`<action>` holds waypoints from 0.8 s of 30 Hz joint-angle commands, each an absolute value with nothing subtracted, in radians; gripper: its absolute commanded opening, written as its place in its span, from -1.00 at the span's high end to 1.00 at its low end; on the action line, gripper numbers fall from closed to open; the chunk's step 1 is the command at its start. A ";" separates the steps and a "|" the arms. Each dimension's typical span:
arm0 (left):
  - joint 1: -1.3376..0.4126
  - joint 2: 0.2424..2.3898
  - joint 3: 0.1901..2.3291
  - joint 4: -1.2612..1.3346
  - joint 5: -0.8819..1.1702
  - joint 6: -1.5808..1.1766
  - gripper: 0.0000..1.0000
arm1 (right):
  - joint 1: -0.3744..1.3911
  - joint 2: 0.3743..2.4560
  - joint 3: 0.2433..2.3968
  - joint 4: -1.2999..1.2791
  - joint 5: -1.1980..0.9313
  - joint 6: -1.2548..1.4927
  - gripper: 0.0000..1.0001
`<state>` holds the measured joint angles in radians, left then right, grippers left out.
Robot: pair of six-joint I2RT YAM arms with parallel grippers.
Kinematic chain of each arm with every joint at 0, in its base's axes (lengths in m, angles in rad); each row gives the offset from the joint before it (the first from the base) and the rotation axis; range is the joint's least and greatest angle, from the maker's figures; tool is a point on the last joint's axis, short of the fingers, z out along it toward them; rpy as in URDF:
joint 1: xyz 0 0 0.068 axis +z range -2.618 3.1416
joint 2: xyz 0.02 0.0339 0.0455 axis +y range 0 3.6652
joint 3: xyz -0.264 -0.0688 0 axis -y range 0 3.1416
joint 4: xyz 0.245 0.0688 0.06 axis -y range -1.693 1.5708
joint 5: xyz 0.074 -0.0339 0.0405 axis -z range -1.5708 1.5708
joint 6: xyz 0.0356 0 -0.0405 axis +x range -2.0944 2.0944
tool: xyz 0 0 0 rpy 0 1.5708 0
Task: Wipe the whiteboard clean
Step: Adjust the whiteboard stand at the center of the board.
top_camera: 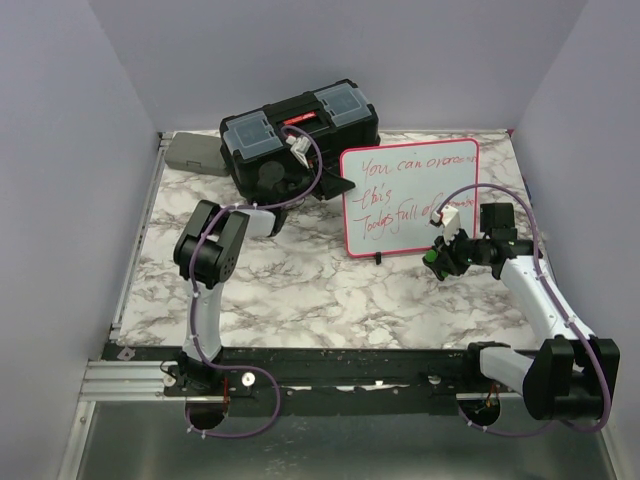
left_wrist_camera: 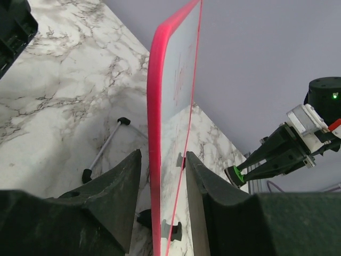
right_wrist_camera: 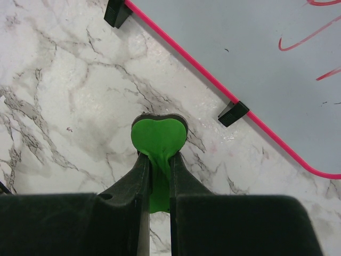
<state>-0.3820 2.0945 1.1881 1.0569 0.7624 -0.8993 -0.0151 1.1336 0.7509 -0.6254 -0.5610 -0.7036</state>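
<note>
Over on the left: straddling the pink side edge of the whiteboard (top_camera: 410, 200) with the left claw (left_wrist_camera: 161, 156), part open, one finger behind and one in front, thin gap at the rear finger. Standing upright between them, red writing on its face. Moving right: pinching a green heart-shaped pad (right_wrist_camera: 159, 136) in the right claw (right_wrist_camera: 159, 160), shut tight, low, just short of the board's bottom edge ahead.

Whiteboard (top_camera: 400, 215) white w/ pink-red frame, red writing; table (top_camera: 300, 290) white-grey marble; pad (right_wrist_camera: 159, 136) green; toolbox (top_camera: 300, 130) black.
</note>
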 commanded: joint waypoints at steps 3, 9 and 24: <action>-0.393 2.146 1.206 1.202 0.820 -0.949 0.26 | -0.018 1.127 0.755 -0.623 -0.577 -0.693 0.92; -0.405 2.161 1.235 1.192 0.819 -0.955 0.31 | -0.018 1.124 0.753 -0.621 -0.577 -0.693 0.92; -0.423 2.188 1.260 1.217 0.833 -0.983 1.00 | -0.018 1.115 0.752 -0.621 -0.574 -0.695 0.92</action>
